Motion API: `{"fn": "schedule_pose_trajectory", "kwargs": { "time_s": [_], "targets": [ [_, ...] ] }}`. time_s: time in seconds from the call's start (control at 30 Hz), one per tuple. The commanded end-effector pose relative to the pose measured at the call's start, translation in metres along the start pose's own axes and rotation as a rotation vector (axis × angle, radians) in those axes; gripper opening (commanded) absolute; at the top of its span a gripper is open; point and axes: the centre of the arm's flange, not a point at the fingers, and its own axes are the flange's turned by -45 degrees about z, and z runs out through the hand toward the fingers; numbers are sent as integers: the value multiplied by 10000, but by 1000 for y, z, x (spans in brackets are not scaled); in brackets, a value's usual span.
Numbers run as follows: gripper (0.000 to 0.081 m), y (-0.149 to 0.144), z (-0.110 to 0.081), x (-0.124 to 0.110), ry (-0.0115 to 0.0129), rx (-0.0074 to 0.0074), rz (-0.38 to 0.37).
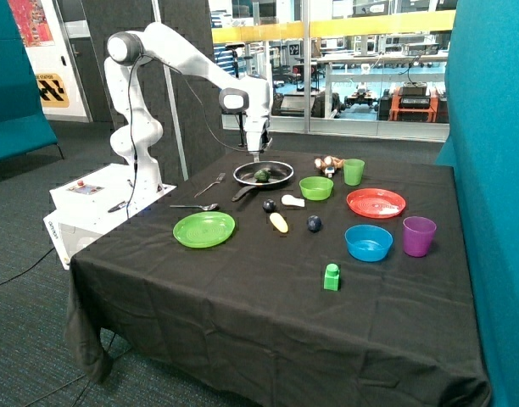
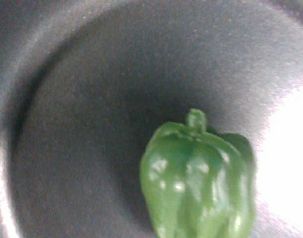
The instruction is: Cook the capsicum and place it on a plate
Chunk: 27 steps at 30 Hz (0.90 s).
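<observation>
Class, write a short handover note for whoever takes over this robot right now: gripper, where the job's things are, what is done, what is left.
Gripper: just above the frying pan; holding nothing, fingers not visible.
Capsicum: lying in the pan.
Green plate: on the table, nearer the front edge than the pan, nothing on it.
Done: capsicum is in the pan.
Left: lift it out and set it on the green plate.

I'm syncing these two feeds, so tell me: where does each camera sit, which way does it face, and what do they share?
Outside view: stands off a table corner, facing across it toward the glass wall; shows the whole white arm, its gripper hanging over the frying pan.
Wrist view: on the arm's wrist, looking down into the pan; none of the robot's body shows.
Shared: the capsicum lying in the pan; the green plate shows only outside.
</observation>
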Motion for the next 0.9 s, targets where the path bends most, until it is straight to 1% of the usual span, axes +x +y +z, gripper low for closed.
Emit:
{"fn": "schedule_pose_trajectory", "kwargs": {
  "time_s": [0.0, 0.03, 0.07, 0.13, 0.5, 0.87],
  "targets": [
    [739, 15, -25, -5, -22, 19, -12],
    [761, 19, -28, -5, -23, 19, 23],
    [739, 21, -29, -6, -23, 19, 27],
    [721, 26, -32, -6, -23, 19, 60],
    [712, 63, -47, -16, -23, 19, 331],
    [701, 92, -53, -28, -23, 19, 551]
  ]
}}
